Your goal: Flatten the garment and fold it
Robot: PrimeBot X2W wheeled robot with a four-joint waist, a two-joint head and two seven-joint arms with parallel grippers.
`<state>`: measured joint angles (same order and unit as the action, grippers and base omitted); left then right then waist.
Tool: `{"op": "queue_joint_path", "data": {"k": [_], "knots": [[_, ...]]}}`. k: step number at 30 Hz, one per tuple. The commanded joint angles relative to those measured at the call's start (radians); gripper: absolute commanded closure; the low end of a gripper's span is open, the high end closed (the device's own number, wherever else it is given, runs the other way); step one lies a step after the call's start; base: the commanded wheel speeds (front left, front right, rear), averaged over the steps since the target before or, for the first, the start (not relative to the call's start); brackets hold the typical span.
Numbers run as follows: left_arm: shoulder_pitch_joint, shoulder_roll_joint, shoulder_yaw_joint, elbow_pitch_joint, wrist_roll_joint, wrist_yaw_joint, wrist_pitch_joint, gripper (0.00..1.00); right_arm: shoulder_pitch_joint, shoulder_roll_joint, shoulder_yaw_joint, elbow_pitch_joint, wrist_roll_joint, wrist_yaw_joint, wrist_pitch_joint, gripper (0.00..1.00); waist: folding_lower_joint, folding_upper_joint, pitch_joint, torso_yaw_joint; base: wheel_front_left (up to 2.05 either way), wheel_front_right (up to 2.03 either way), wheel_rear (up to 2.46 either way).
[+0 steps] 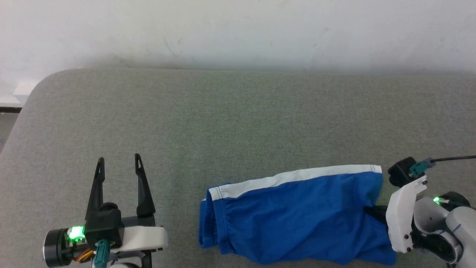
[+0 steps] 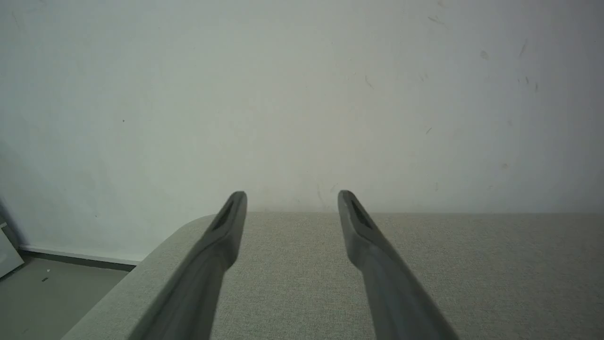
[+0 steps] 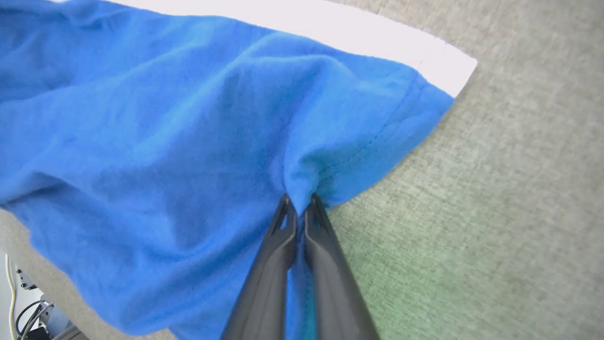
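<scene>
Pinching the right edge of the garment between the fingers of my right gripper, I am clamping a small fold of blue cloth. The garment is lying at the near right of the grey padded surface, its white band on the far side. My left gripper is hanging at the near left, fingers wide apart, well clear of the cloth.

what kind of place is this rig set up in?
Probably an indoor lab or test room: a grey fabric-covered work surface before a bare, scuffed white wall, loose cables beside its edge. The blue shorts lie on it as the test piece.
</scene>
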<state>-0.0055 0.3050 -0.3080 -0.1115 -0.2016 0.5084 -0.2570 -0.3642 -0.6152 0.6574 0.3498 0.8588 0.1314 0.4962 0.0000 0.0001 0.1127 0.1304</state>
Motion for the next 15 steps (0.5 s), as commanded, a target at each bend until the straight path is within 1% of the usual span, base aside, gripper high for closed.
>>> {"op": "queue_joint_path", "data": {"k": [1, 3, 8, 12, 15], "knots": [[0.009, -0.015, 0.019, 0.0, 0.025, -0.019, -0.005, 0.0, -0.012, -0.006, -0.008, -0.012, 0.006, -0.001, -0.014, 1.0, 0.0, -0.0001, -0.005, -0.008, 0.0, 0.0, 0.0], [0.013, -0.03, 0.036, 0.003, 0.042, -0.043, -0.005, 0.0, -0.032, -0.034, -0.027, -0.031, 0.011, -0.001, -0.017, 1.0, 0.0, -0.0001, -0.009, -0.013, 0.0, 0.0, 0.0], [0.015, -0.058, 0.07, 0.022, 0.077, -0.106, -0.005, 0.0, -0.047, -0.13, -0.085, -0.06, 0.023, -0.001, 0.002, 1.0, 0.0, -0.0001, -0.017, -0.017, 0.0, 0.0, 0.0], [0.023, -0.081, 0.087, 0.04, 0.099, -0.143, -0.005, 0.0, -0.021, -0.199, -0.136, -0.08, 0.034, -0.001, 0.013, 1.0, 0.0, -0.0001, -0.026, -0.013, 0.0, 0.0, 0.0], [0.035, -0.093, 0.095, 0.055, 0.115, -0.166, -0.005, 0.0, 0.005, -0.232, -0.156, -0.137, 0.036, -0.001, 0.016, 1.0, 0.0, -0.0001, -0.033, -0.011, 0.0, 0.0, 0.0]]}}
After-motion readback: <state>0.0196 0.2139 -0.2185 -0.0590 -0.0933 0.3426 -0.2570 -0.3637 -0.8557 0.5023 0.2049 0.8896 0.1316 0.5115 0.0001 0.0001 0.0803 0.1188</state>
